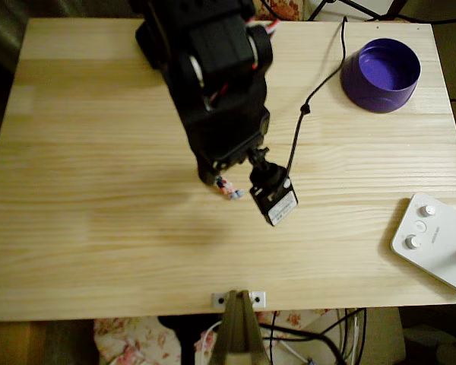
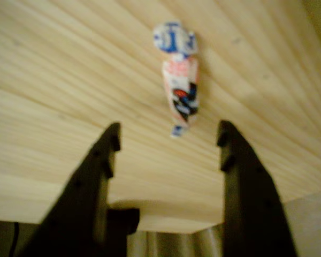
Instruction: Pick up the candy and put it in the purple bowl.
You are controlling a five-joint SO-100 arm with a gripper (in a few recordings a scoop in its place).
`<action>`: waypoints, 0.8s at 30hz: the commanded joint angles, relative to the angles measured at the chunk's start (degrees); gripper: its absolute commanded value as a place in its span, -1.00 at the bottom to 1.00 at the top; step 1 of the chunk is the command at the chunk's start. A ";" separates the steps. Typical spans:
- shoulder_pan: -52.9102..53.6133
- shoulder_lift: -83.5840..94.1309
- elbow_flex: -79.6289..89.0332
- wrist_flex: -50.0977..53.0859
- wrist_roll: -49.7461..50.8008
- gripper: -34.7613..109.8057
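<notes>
One candy [image 2: 178, 85] on table, end effector [image 2: 168, 136] spread just short.

Arm [image 1: 213, 84]: black plastic throughout, bulky blocky segments, upper centre of overhead view. Rounded motor housings with pale edges near top. Thin red and white wires show at joints. Small black boxy camera module [image 1: 273, 194] with white label clipped at wrist; thin black cable [image 1: 304, 106] runs toward upper right. Gripper [image 2: 168, 140]: two matte black tapering fingers [image 2: 99, 176], notched inner edges, lower part of wrist view.
</notes>
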 commanded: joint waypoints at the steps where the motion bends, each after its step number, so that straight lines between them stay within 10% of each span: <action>1: -0.26 1.41 0.18 -1.32 -0.88 -0.16; 24: 0.53 -0.79 5.54 -7.73 -2.37 -0.16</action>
